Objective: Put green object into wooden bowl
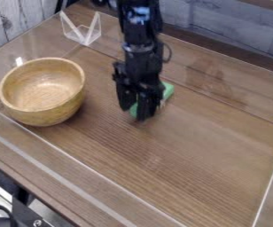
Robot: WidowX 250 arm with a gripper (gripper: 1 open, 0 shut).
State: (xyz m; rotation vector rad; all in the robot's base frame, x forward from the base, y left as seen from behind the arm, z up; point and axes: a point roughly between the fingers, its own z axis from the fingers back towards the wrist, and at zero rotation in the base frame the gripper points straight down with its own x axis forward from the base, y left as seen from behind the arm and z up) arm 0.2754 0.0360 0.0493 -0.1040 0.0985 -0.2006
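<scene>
The green object is a small bright green block on the wooden table, right of centre. My black gripper comes straight down over it with its fingers pressed against the block's sides, so only the block's ends show. The block is at table level or barely above it; I cannot tell which. The wooden bowl stands empty to the left, less than half a bowl's width from the gripper.
Low clear plastic walls fence the wooden tabletop along the front and sides. A clear folded plastic piece stands at the back left, behind the arm.
</scene>
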